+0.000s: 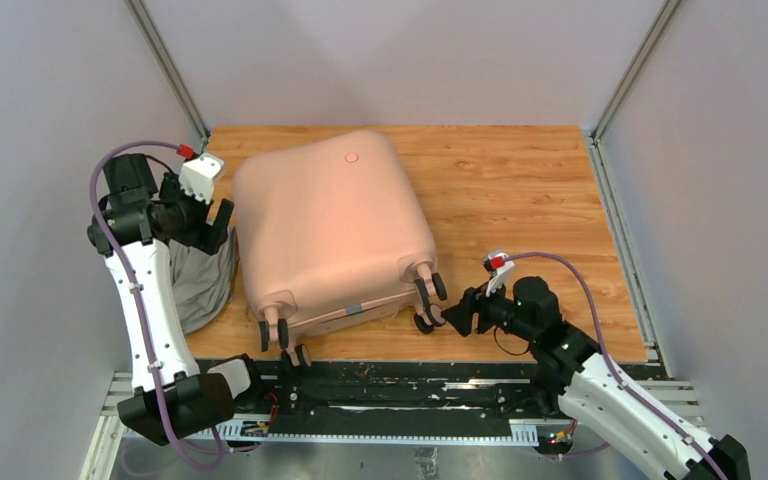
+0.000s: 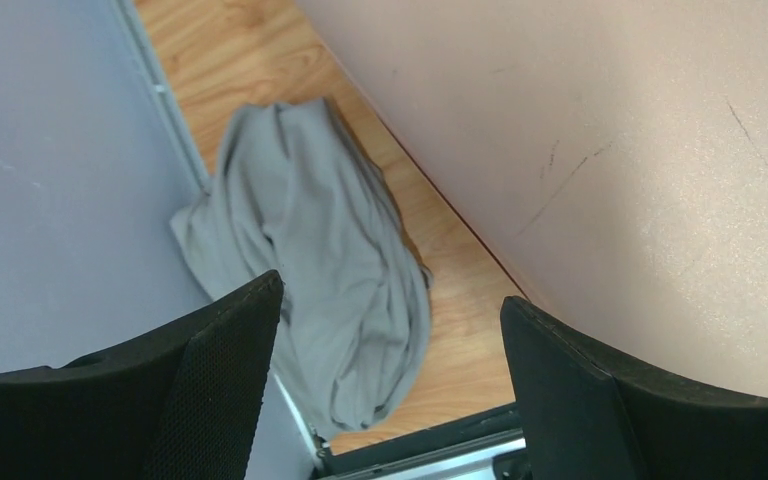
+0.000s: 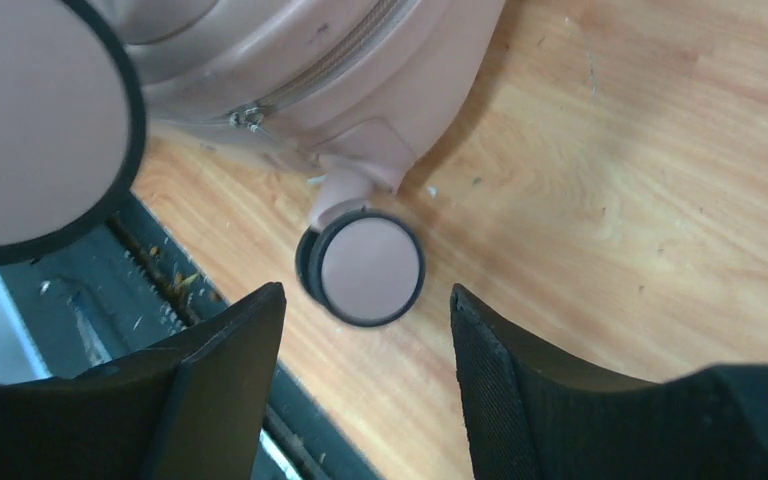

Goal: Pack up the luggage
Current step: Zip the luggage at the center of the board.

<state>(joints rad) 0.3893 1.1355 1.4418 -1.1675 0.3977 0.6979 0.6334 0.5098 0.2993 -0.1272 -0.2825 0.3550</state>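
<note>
One luggage [image 1: 330, 225], flat, axis near-to-far, wheels [image 1: 428, 290] nearward

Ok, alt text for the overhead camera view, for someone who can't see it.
A large pale pink suitcase lies shell-up on a wooden table, wheels at the near edge. A grey cloth lies crumpled at its left, beside the open left gripper; the open right gripper points at the wheels on its near right corner.

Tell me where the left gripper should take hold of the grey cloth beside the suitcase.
Pinch the bunched ridge of folds in the middle of the grey cloth, coming straight down from above. It lies crumpled between the wall and the luggage, so sideways approaches look blocked. The left gripper is open, facing it.
</note>
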